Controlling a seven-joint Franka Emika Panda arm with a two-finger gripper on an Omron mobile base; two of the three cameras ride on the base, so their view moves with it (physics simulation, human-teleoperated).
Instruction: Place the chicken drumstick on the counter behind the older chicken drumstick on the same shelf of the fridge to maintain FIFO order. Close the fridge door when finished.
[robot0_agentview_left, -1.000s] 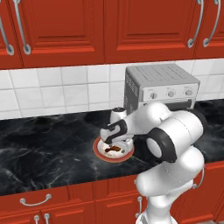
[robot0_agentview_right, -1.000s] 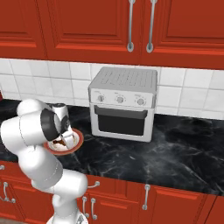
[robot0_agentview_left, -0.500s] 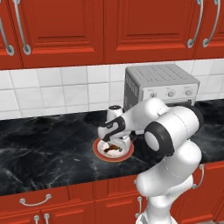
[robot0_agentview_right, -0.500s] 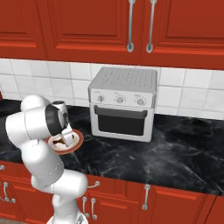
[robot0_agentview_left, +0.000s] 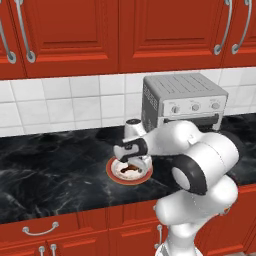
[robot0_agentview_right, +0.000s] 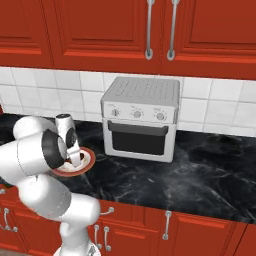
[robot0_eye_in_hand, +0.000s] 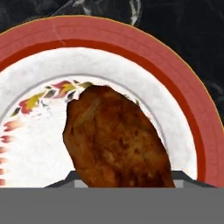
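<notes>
The browned, glossy chicken drumstick (robot0_eye_in_hand: 117, 138) lies on a round white plate with a red rim and a painted leaf pattern (robot0_eye_in_hand: 52, 57); in the hand view its rounded end points up toward the plate's rim, and its near end runs down out of sight at the bottom edge. The plate sits flat on the long black marble-look worktop with white veins (robot0_agentview_left: 55, 170), near its front edge, with red drawer fronts and silver handles (robot0_agentview_left: 40, 231) below.

The claw (robot0_agentview_left: 131, 167) of the white arm is down over the plate, right at the drumstick. From the hand view the meat lies between the dark finger tips (robot0_eye_in_hand: 65, 179), of which just a sliver shows on either side, but I cannot tell whether they are pinching it or stand a little apart from it.

Just beyond the plate, to the right as I face the wall, stands a boxy steel toaster oven with three knobs and a dark glass door (robot0_agentview_right: 140, 120), backed against white wall tiles (robot0_agentview_left: 60, 102). Above hang red cabinet doors with long silver handles (robot0_agentview_right: 100, 30).
</notes>
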